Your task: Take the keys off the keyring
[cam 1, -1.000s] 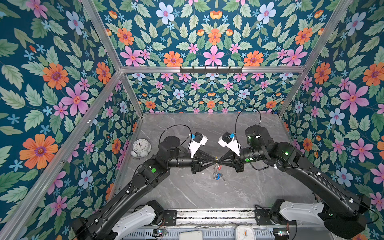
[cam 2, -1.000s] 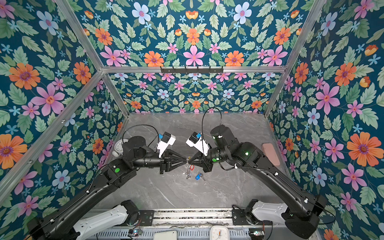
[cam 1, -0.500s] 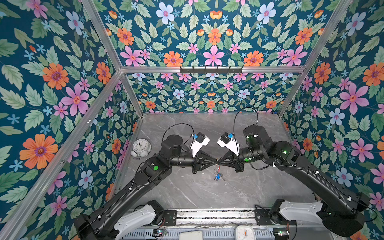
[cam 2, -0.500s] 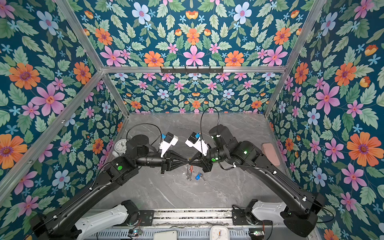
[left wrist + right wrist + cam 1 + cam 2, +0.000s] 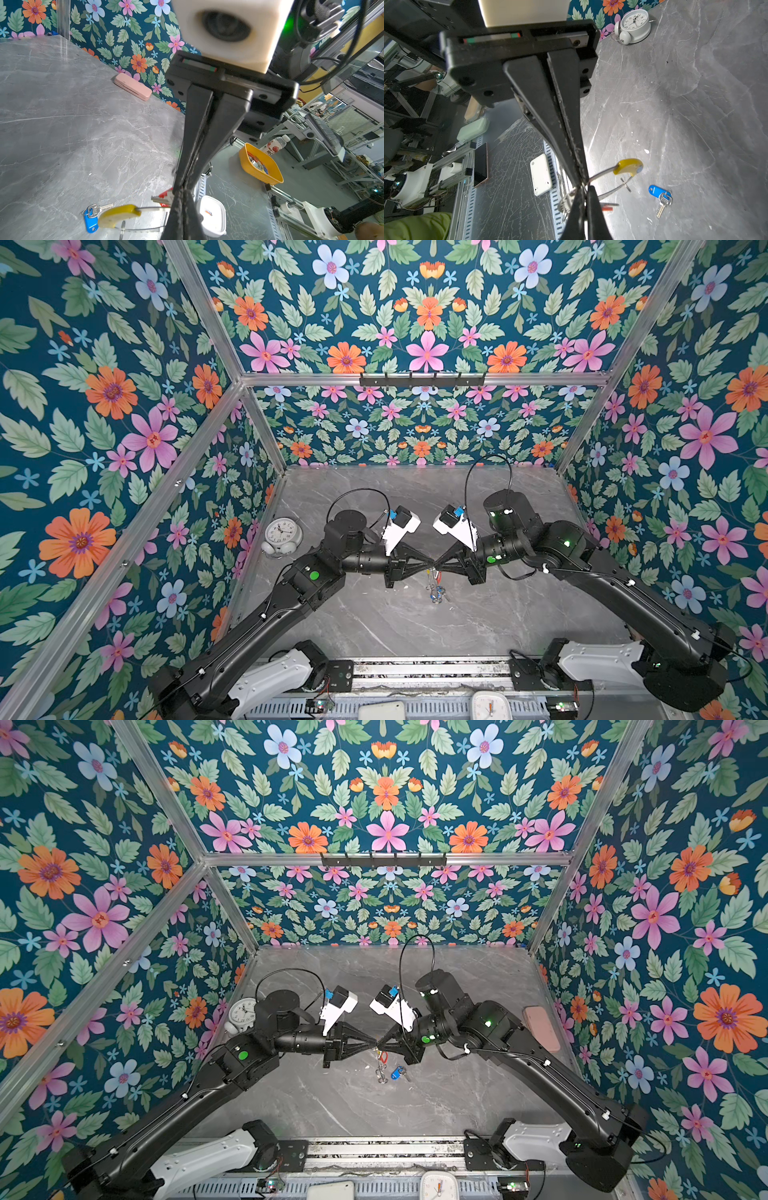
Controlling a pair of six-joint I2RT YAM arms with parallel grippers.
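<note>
Since the earlier frames, left gripper (image 5: 426, 566) had advanced rightward and drawn its jaws together, meeting right gripper (image 5: 439, 564) tip to tip above mid-table.

Right jaws fully closed, pinching the wire of the large thin grey metal hoop keyring with yellow sleeve (image 5: 628, 166). The hoop hung from that pinch, sloping down toward the near side.

Left jaws closed too. They appeared to clamp the hoop's wire just beside the pinch, though the exact contact was hidden. The silver metal key with red plastic tag hung just below the fingertips.

Silver metal key with blue plastic tag (image 5: 658, 191) lay flat on the grey marble-pattern tabletop (image 5: 374, 622), near-right of the grippers. It looked already off the hoop.

Judgement: the left arm takes over holding the hoop. The right gripper must let go, leaving the hoop in the left gripper.
</note>
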